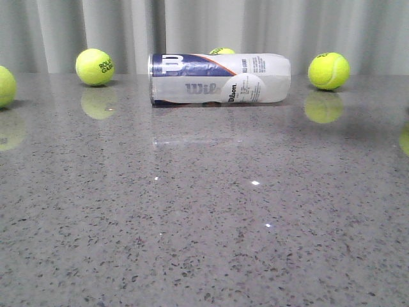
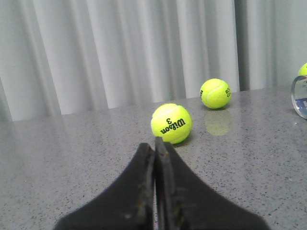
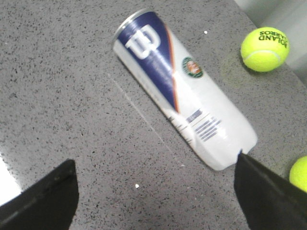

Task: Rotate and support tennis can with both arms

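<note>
The tennis can lies on its side at the back middle of the grey table, its silver rim and white W logo to the left. No arm shows in the front view. In the right wrist view the can lies slantwise below my right gripper. That gripper is open wide and empty, and one finger overlaps the can's white end. My left gripper is shut and empty, low over the table. Only the can's rim shows at the edge of the left wrist view.
Tennis balls lie around the can: at back left, at the left edge, behind the can and at back right. A Wilson ball lies just ahead of the left gripper. A grey curtain closes the back.
</note>
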Controlling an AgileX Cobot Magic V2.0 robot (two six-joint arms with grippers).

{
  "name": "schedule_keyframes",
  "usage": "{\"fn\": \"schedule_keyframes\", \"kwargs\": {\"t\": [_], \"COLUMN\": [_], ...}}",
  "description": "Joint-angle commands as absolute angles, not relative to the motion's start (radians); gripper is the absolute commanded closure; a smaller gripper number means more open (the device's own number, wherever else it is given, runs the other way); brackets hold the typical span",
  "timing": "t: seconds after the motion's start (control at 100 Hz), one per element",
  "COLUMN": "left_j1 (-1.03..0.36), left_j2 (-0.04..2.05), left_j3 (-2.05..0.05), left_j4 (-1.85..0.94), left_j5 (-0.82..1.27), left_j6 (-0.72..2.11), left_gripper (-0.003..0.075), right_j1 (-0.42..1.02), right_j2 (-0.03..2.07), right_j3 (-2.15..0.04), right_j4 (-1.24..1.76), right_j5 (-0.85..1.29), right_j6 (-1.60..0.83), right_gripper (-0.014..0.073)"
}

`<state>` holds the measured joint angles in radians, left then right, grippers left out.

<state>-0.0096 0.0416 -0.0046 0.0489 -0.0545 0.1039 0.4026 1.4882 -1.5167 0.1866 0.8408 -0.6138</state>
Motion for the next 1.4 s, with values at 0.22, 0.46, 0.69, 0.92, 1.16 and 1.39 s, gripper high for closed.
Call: {"fn": "schedule_keyframes", "kwargs": {"t": [0.22, 0.46, 0.69, 0.92, 1.16, 1.39], "left_j1": [-0.008, -0.008, -0.008, -0.008, -0.008, -0.008], "left_j2": [0.05, 0.05, 0.05, 0.05, 0.05, 0.05], "left_j3": [0.044, 0.044, 0.044, 0.044, 0.044, 0.044], "left_j4": [0.04, 0.04, 0.04, 0.04, 0.04, 0.04], "left_j5": [-0.128, -0.128, -0.128, -0.128, -0.128, -0.128], "left_j6": [0.095, 0.095, 0.095, 0.095, 0.095, 0.095], "left_gripper": [0.0741, 0.0741, 0.0741, 0.0741, 0.0741, 0.0741], "right_j1": [0.322, 0.229, 0.128, 0.011, -0.012, -0.012], "right_j2": [1.401, 1.321, 1.167, 0.918, 0.632, 0.393], "right_j3": [-1.547, -1.537, -1.402, -1.123, -0.82, -0.579], "right_j4": [0.195, 0.195, 0.195, 0.196, 0.198, 0.198], "right_j5": [0.789, 0.789, 0.725, 0.541, 0.383, 0.307], "right_j6": [-0.474, -0.369, -0.295, -0.239, -0.224, -0.224], "right_gripper": [-0.0053, -0.0052, -0.0052, -0.0052, -0.0052, -0.0052]}}
